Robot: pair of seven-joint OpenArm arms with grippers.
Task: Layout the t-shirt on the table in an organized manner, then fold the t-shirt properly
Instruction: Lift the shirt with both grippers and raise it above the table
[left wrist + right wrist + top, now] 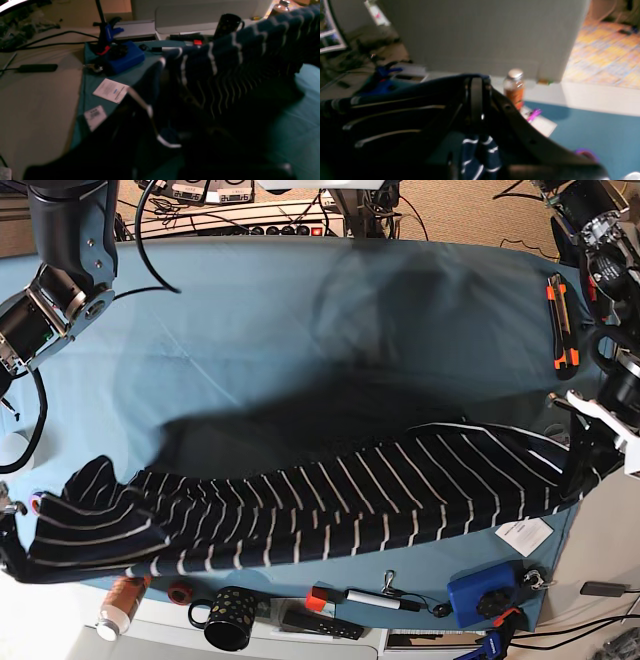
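The navy white-striped t-shirt (330, 500) is stretched in a long band between my two grippers, lifted over the near part of the teal table (300, 330), with its shadow on the cloth below. My left gripper (583, 458) is shut on the shirt's right end. In the left wrist view the shirt (237, 57) runs up to the right and the gripper is a dark blur at the bottom. My right gripper (14, 548) is shut on the left end. In the right wrist view its fingers (476, 100) pinch the shirt's edge (395, 112).
Along the near edge stand a bottle (118, 605), a black mug (225, 617), a marker (380, 598) and a blue box (483, 597). A paper card (524, 533) lies under the shirt's right end. An orange cutter (558, 320) lies at the right edge.
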